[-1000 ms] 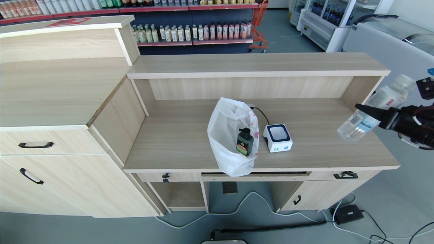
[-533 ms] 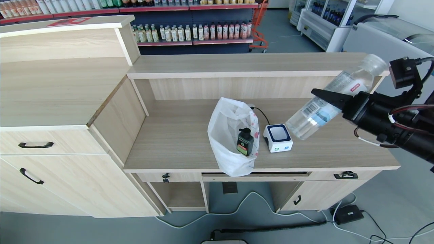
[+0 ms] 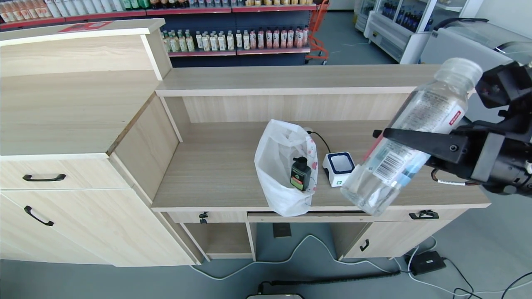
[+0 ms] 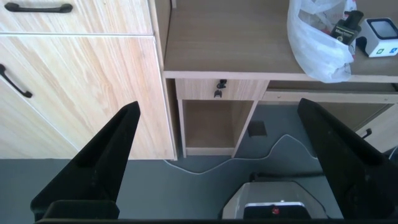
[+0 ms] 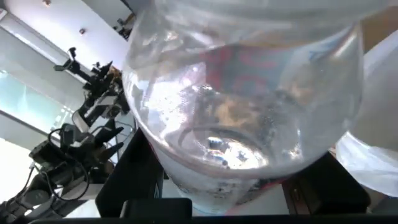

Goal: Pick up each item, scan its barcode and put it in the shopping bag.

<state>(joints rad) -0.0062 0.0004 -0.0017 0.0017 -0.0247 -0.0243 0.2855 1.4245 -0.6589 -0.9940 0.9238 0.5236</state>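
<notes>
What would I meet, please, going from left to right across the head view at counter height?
Cabinet drawer handle → shopping bag → scanner → clear bottle, held tilted above the counter's right end.

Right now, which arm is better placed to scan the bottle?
Right, probably: the right gripper holds the bottle tilted near the scanner. The left gripper is open and empty, farther off.
</notes>
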